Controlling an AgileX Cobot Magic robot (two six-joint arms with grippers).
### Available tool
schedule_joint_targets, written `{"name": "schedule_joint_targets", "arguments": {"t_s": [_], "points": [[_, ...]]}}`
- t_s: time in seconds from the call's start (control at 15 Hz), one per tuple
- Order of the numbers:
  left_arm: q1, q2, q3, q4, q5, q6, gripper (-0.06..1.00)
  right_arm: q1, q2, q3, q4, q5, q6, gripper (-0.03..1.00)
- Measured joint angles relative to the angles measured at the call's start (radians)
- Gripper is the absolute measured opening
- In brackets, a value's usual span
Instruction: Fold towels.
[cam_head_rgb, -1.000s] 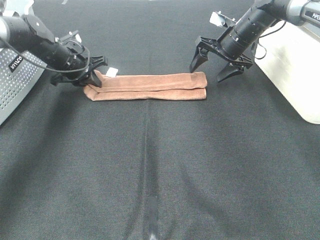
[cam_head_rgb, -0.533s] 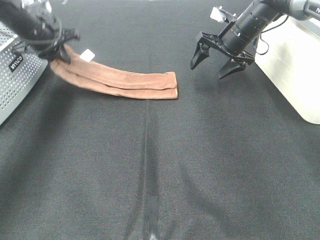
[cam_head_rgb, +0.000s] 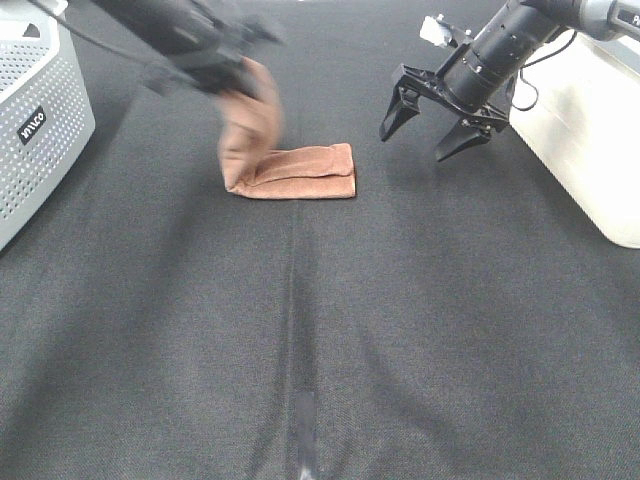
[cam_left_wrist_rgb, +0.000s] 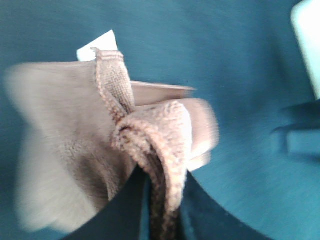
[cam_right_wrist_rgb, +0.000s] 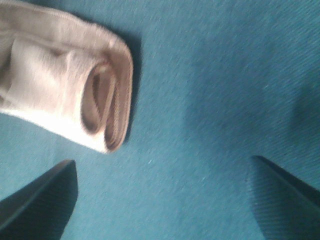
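1. Plainly, the left gripper (cam_head_rgb: 238, 72) is clamped almost closed on one end of the brown towel (cam_head_rgb: 300, 172). It holds that end up off the dark table (cam_head_rgb: 300, 350) and is blurred in the overhead view.
2. Below this gripper the towel hangs down and bends. Its other end lies flat on the table as a folded band, stretching away toward the right gripper (cam_head_rgb: 418, 140).
3. At the left wrist, the towel's stitched hem (cam_left_wrist_rgb: 150, 145) is bunched right at the jaws, with a small white tag (cam_left_wrist_rgb: 97, 47) just beyond it.
4. The right gripper is spread wide and holds nothing. It hovers above the table, and the towel's flat rolled end (cam_right_wrist_rgb: 107, 105) lies near one fingertip (cam_right_wrist_rgb: 47, 192) without touching it.
5. A perforated white basket (cam_head_rgb: 40, 120) stands on the outer side of the left gripper, well apart from it. A white box (cam_head_rgb: 590, 130) stands near the right gripper.
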Motion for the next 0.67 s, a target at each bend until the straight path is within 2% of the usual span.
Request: {"name": "schedule_joint_targets", "arguments": {"t_s": [0.13,0.2,0.27,0.33,0.4,0.47,0.53,0.67], "points": [[-0.033,0.051,0.000,-0.058,-0.083,-0.006,0.09,0.000,0.000,0.000,0.002,0.003,0.000,0.85],[-0.044,0.068,0.000,-0.090,-0.115,-0.015,0.14,0.000,0.000,0.000,0.002,0.005,0.000,0.85],[-0.061,0.085,0.000,-0.146,-0.148,-0.021,0.31,0.000,0.000,0.000,0.002,0.009,0.000,0.85],[-0.061,0.085,0.000,-0.146,-0.148,-0.021,0.31,0.000,0.000,0.000,0.002,0.009,0.000,0.85],[-0.067,0.088,0.000,-0.183,-0.164,-0.022,0.37,0.000,0.000,0.000,0.002,0.009,0.000,0.85],[-0.071,0.090,0.000,-0.221,-0.169,-0.023,0.55,0.000,0.000,0.000,0.005,0.009,0.000,0.85],[-0.077,0.090,0.000,-0.256,-0.178,-0.024,0.63,0.000,0.000,0.000,0.012,0.010,0.000,0.85],[-0.080,0.090,-0.024,-0.279,-0.179,-0.025,0.67,0.000,0.000,0.000,0.035,0.010,0.000,0.85]]}}
